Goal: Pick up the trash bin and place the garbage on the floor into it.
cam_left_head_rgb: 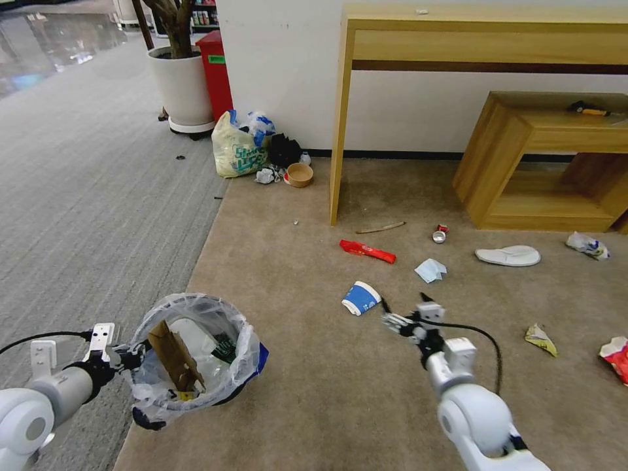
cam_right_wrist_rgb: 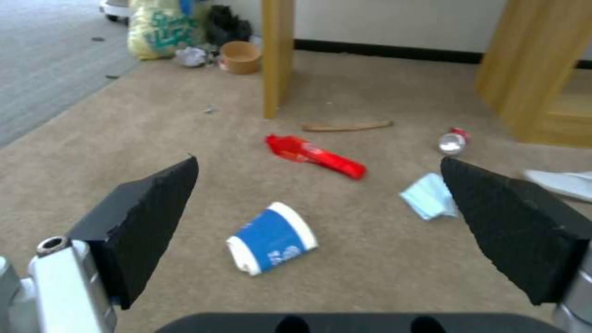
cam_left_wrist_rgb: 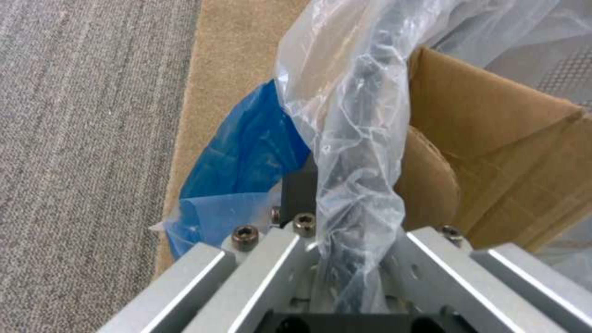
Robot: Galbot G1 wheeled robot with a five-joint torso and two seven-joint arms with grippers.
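Note:
The trash bin (cam_left_head_rgb: 190, 353), black with a clear liner and a blue patch (cam_left_wrist_rgb: 247, 148), hangs tilted at the lower left, brown cardboard (cam_left_wrist_rgb: 493, 152) inside it. My left gripper (cam_left_head_rgb: 131, 358) is shut on its rim (cam_left_wrist_rgb: 351, 185). My right gripper (cam_left_head_rgb: 402, 318) hovers open just short of a blue-white paper cup (cam_left_head_rgb: 361, 297) lying on the tan floor (cam_left_head_rgb: 314, 392); the cup (cam_right_wrist_rgb: 271, 238) lies between and beyond the black pads (cam_right_wrist_rgb: 148, 217). More garbage lies farther out: a red wrapper (cam_left_head_rgb: 367, 250), a face mask (cam_left_head_rgb: 430, 269), a crushed can (cam_left_head_rgb: 439, 234) and a white slipper (cam_left_head_rgb: 508, 255).
Crumpled plastic (cam_left_head_rgb: 587, 245), a yellow wrapper (cam_left_head_rgb: 540, 339) and a red scrap (cam_left_head_rgb: 617, 356) lie to the right. A wooden table leg (cam_left_head_rgb: 340, 131) and a low shelf (cam_left_head_rgb: 543, 163) stand behind. A yellowish knotted bag (cam_left_head_rgb: 235, 154), a paper bowl (cam_left_head_rgb: 299, 174) and a planter (cam_left_head_rgb: 180, 85) are at the back left.

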